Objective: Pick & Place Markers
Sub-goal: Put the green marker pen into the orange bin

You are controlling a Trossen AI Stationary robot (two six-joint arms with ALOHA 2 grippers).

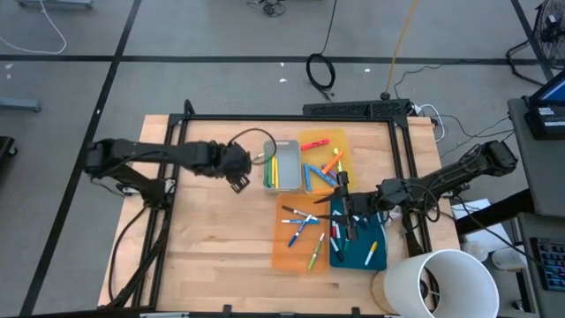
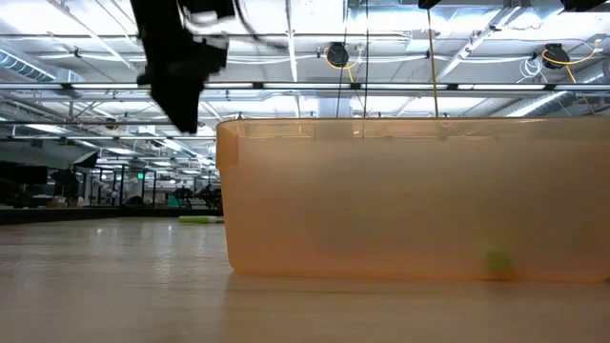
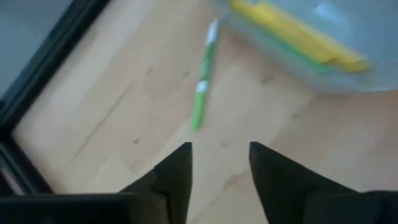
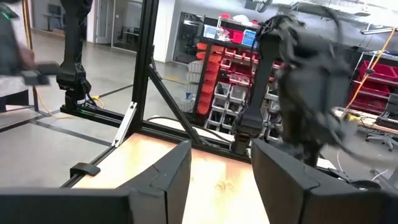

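Many markers lie in four trays: yellow and green ones in the grey tray [image 1: 282, 166], others in the far orange tray [image 1: 323, 159], the near orange tray [image 1: 298, 231] and the teal tray [image 1: 358, 245]. One green marker [image 3: 203, 87] lies flat on the bare wood beside the grey tray [image 3: 298, 43]. My left gripper [image 1: 238, 179] hovers open and empty to the left of the grey tray, and the green marker lies just ahead of its fingers [image 3: 219, 149]. My right gripper [image 1: 346, 208] is open and empty above the gap between the trays, held level and facing the table's left [image 4: 221, 146].
A white cylinder [image 1: 446, 283] stands at the table's near right corner. A black cable loop [image 1: 252, 140] lies behind my left gripper. A black frame [image 1: 291, 117] runs round the table. In the low view an orange tray wall [image 2: 410, 200] fills the right side. Bare wood lies to the near left.
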